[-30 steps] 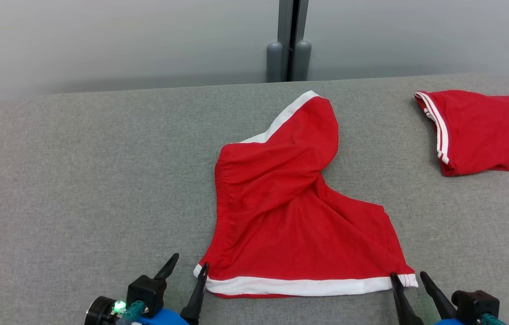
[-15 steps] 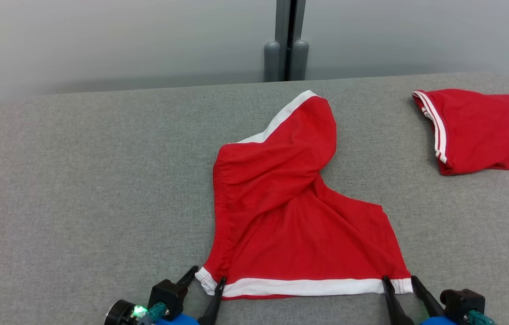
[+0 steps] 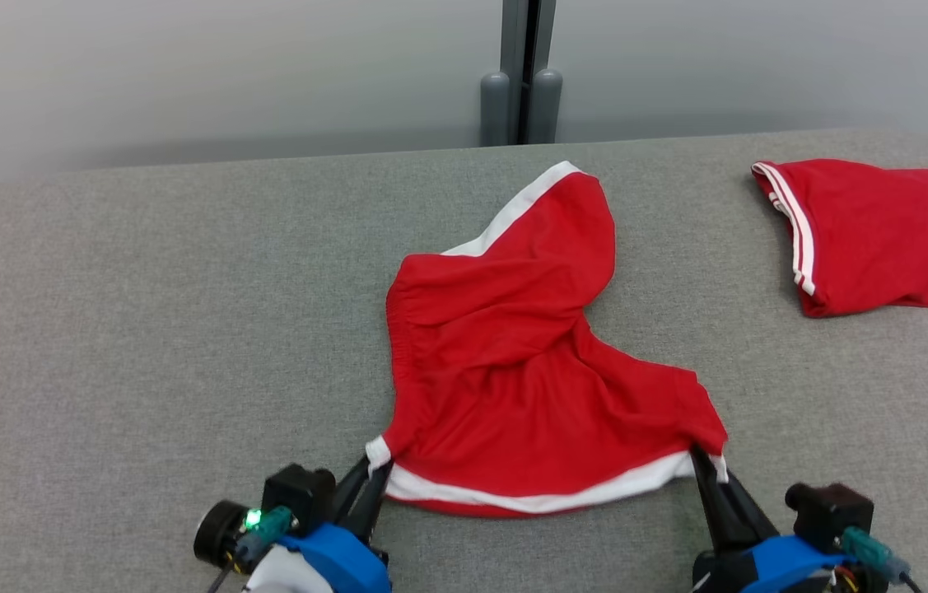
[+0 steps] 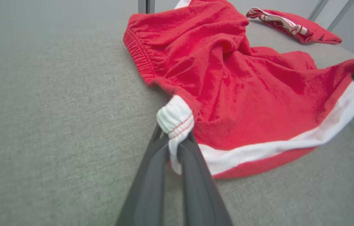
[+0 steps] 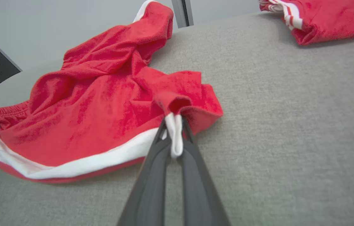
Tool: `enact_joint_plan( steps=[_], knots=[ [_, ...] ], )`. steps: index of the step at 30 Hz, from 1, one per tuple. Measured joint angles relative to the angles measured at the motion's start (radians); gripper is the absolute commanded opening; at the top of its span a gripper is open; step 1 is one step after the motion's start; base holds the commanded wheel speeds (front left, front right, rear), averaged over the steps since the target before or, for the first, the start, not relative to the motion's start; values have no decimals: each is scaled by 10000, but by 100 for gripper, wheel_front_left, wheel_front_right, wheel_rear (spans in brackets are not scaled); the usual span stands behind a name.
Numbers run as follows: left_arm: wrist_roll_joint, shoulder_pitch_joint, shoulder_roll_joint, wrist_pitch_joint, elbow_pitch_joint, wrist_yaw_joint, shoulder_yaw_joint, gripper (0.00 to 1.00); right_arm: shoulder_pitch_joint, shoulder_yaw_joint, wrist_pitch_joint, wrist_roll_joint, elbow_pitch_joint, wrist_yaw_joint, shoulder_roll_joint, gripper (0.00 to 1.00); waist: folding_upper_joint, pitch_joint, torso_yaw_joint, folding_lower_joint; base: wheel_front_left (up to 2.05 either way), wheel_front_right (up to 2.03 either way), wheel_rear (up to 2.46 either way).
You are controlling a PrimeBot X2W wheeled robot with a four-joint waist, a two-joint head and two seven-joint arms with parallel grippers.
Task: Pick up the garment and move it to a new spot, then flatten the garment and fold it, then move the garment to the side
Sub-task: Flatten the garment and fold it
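Garment (image 3: 513, 371) red, white-hemmed, rumpled; hem sagging between pinched corners.

Your left gripper (image 3: 376, 470), two long dark fingers on a blue wrist with a green light, sat low by the near edge of the grey fabric-covered table (image 3: 142, 329). Its fingers were pressed together on the white-banded left hem corner of the red fabric shorts (image 3: 513, 387). Your right gripper (image 3: 702, 458), also blue-wristed, pinched the right hem corner. Both leaned slightly inward, towards each other.
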Motion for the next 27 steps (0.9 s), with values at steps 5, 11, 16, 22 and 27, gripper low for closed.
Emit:
enact_joint_plan(
  steps=[5, 11, 16, 22, 27],
  knots=[
    [-685, -867, 36, 25, -771, 0, 334, 0, -964, 44, 270, -192, -1101, 0, 2, 0, 0, 232, -18, 0, 0, 0, 0],
    [-1290, -3246, 343, 723, -1523, 0, 677, 0, -3470, -19, 930, -324, -1814, 0, -88, 0, 0, 876, -107, 0, 0, 0, 0],
    [-1983, -6044, 443, 1494, -1517, 0, 1093, 0, -6516, 67, 1346, -491, -1484, 0, -105, 0, 0, 1786, -160, 1, 0, 0, 0],
    [-2740, -9446, 236, 1858, -491, 10, 2019, 0, -10275, -328, 1496, -435, 36, 0, -105, 0, -1, 2951, -124, 3, 0, 0, 0],
    [-2736, -11689, 157, 1703, 535, 12, 2186, 0, -12799, -700, 1193, -288, 1567, 0, -121, 0, -1, 3646, -7, 4, 0, 0, 0]
  ],
)
